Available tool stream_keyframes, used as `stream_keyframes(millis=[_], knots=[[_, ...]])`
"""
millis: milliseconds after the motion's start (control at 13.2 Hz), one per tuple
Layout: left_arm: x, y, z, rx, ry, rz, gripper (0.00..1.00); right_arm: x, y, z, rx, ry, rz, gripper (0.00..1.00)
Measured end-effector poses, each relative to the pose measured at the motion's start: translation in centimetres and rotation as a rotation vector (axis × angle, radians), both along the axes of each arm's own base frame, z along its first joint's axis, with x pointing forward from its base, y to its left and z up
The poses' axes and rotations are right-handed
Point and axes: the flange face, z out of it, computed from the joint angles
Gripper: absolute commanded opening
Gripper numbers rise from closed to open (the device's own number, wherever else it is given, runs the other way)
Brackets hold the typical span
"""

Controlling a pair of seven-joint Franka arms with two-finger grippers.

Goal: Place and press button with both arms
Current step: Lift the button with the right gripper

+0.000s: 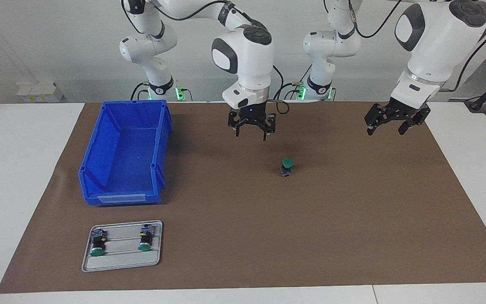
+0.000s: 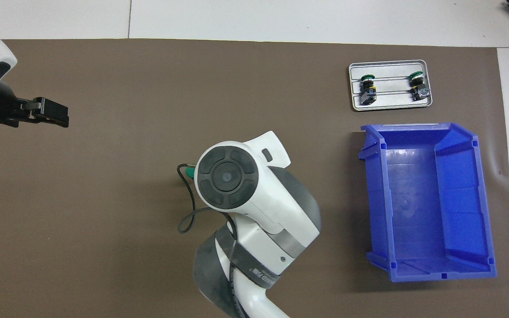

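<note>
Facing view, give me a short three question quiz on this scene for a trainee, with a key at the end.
1. True or false: the button on the mat stands upright with its green cap up.
2. How many buttons lie on the grey tray?
3. Which is held in a gripper: A) a button, B) the blue bin, C) nothing?

Key:
1. True.
2. Two.
3. C. The right gripper hangs open over the mat, nearer the robots than the button; the left gripper waits open over the mat at its own end of the table.
</note>
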Motion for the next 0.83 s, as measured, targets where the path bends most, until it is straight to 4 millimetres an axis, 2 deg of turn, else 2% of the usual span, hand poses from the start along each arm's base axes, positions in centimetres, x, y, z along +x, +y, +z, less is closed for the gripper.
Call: stream_keyframes(millis=[228,379,607,834], knots=[[0.0,0.0,0.0,0.000,0.000,0.000,1.00,-1.2,4.9,-4.2,-0.017,-0.004,-0.014,0.96],[0.0,0.0,0.0,0.000,0.000,0.000,1.00,-0.6,7.6,-6.7,-0.031,-0.030,-0.022,0.94],[0.0,0.0,0.0,0.000,0.000,0.000,1.00,2.3,9.0,-9.2,0.019,-0.074,-0.036,0.89],[0.0,0.0,0.0,0.000,0.000,0.000,1.00,3.1,9.8,-9.6,0.054,-0.110,-0.027,0.88]])
